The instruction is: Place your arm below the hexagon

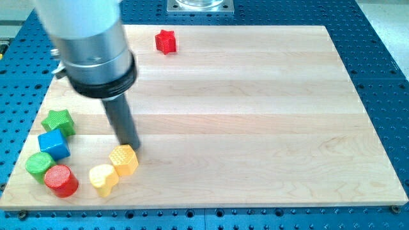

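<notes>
Hexagon, yellow [124, 160], sits near the bottom-left corner of the wooden board [255, 115], and my tip [132, 148] stands touching or just beside its upper right edge. There are no jaws to report: the arm ends in a plain rod. Everything else places off the hexagon: the blue cube [54, 144] lies to its left, the green star [58, 121] up and left, the green cylinder [39, 165] and red cylinder [61, 180] down and left, the yellow heart [103, 179] just beside its lower left, the red star [165, 41] far above. I judge the tip should circle round the hexagon's right side to the bare strip beneath, keeping off both yellow blocks.
</notes>
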Controlling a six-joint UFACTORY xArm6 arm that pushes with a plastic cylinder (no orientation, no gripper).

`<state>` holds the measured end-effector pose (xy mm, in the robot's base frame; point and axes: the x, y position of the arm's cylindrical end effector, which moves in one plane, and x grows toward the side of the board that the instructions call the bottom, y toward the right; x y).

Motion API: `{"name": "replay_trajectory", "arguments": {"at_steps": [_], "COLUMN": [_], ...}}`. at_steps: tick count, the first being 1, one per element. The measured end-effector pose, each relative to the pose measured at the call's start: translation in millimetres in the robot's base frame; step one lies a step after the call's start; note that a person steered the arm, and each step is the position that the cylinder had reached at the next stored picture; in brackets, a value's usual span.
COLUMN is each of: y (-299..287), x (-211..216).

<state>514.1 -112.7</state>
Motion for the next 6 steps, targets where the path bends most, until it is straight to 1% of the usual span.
{"name": "replay_trajectory", "arguments": {"at_steps": [1, 2, 4, 5, 6], "y": [97.4, 92.3, 77.6, 23.7, -13.5], "x": [39.7, 102.4, 104.7, 104.4, 103.9]}}
